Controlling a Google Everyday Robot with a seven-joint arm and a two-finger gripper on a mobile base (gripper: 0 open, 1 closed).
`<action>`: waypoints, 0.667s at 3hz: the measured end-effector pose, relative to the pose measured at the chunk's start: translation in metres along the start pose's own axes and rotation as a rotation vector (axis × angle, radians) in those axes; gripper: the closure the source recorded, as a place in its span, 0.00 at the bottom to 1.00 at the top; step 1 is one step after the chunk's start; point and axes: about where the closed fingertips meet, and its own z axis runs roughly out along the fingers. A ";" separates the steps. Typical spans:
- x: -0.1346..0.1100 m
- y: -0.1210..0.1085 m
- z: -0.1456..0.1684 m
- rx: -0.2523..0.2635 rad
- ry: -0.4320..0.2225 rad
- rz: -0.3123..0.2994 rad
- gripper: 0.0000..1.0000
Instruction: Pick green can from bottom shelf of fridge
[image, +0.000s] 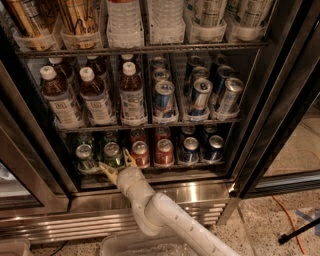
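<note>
The fridge (280, 115) stands open in front of me. On its bottom shelf (165, 166) stand short cans in a row: two green cans at the left, the nearer one (112, 154) and another (85, 158) beside it, then red and dark blue ones. My gripper (117, 163) is at the shelf's front edge, open, its tan fingers (128, 157) spread on either side of the lower part of the green can. It does not hold anything.
Red cans (163, 151) and dark blue cans (190, 150) stand right of the gripper. The rack above holds bottles (131, 93) and tall blue-silver cans (164, 99). A steel louvred base (200, 197) is below. An orange cable (287, 212) lies on the floor at right.
</note>
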 end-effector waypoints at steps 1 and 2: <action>0.003 0.004 0.010 -0.019 0.010 -0.001 0.31; 0.003 0.004 0.011 -0.019 0.010 -0.001 0.49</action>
